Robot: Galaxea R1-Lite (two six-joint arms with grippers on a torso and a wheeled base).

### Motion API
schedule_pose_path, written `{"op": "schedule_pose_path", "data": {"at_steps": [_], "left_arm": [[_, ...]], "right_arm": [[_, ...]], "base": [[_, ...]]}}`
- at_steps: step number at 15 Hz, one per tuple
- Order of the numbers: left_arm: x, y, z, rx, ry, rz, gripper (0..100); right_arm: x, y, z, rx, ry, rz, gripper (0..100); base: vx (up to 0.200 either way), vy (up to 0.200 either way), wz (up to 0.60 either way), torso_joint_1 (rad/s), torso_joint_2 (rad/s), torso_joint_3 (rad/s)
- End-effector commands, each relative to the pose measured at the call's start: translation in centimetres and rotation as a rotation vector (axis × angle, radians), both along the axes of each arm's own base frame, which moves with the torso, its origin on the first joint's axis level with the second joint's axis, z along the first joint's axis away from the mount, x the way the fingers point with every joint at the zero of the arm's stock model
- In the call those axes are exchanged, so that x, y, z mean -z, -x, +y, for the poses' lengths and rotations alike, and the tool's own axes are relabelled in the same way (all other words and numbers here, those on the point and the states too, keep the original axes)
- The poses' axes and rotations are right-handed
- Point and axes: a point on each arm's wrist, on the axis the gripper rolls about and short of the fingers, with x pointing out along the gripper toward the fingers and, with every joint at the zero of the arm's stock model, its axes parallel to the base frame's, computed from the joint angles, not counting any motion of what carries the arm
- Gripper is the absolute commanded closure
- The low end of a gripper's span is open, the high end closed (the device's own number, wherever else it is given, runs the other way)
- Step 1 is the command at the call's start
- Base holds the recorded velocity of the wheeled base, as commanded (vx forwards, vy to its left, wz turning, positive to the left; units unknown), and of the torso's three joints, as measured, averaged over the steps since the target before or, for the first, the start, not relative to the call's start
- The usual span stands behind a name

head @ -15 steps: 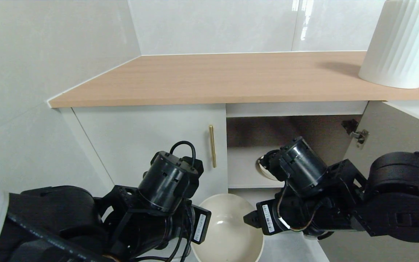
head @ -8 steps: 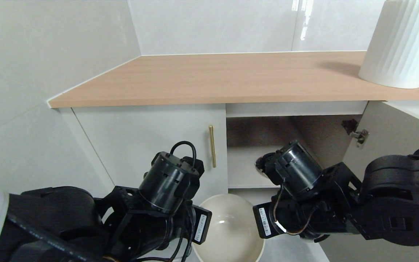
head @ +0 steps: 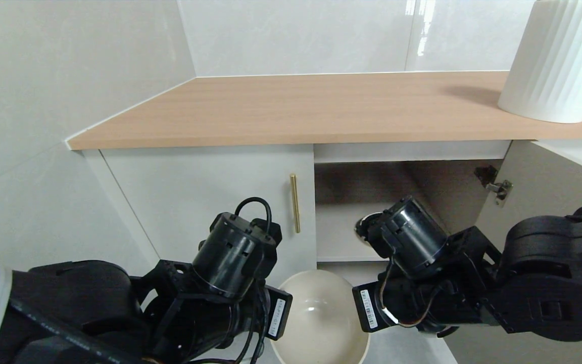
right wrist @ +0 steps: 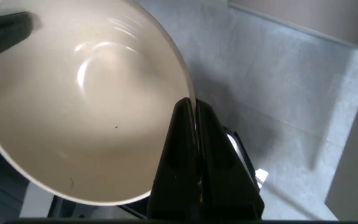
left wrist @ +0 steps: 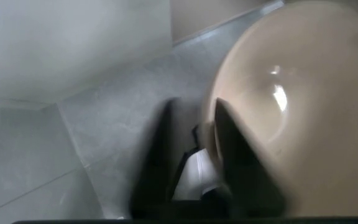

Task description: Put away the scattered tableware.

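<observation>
The cream bowl [head: 319, 318] hung low in front of the open cupboard [head: 341, 232], not yet on its shelf. The left claw [left wrist: 194, 118] straddled its rim and was opening. The right claw [right wrist: 196, 109] looked pinched onto the opposite rim. To my eye the stowing was half done: door open, bowl in hand, placing left. A white ribbed vase [head: 553, 60] stood on the wooden surface [head: 296, 111].
</observation>
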Motion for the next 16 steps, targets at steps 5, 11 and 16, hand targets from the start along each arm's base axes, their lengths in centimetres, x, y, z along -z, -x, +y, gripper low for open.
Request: {"op": "schedule_pose_path", "data": {"at_steps": [5, 11, 16], "left_arm": [[-0.3, 0.0, 0.0, -0.001, 0.011, -0.009, 0], [-1.0, -0.2, 0.1, -0.05, 0.046, -0.025, 0], [-1.6, -0.1, 0.4, -0.059, 0.068, -0.038, 0]], "right_arm": [[0.0, 0.0, 0.1, -0.003, -0.005, -0.001, 100], [0.9, -3.5, -1.7, 0.2, 0.006, -0.014, 100], [4.4, -9.6, -5.6, 0.481, -0.044, -0.02, 100]], "base": [[0.0, 0.0, 0.0, 0.0, 0.0, 0.0], [0.0, 0.0, 0.0, 0.0, 0.0, 0.0], [0.0, 0.0, 0.0, 0.0, 0.0, 0.0]]}}
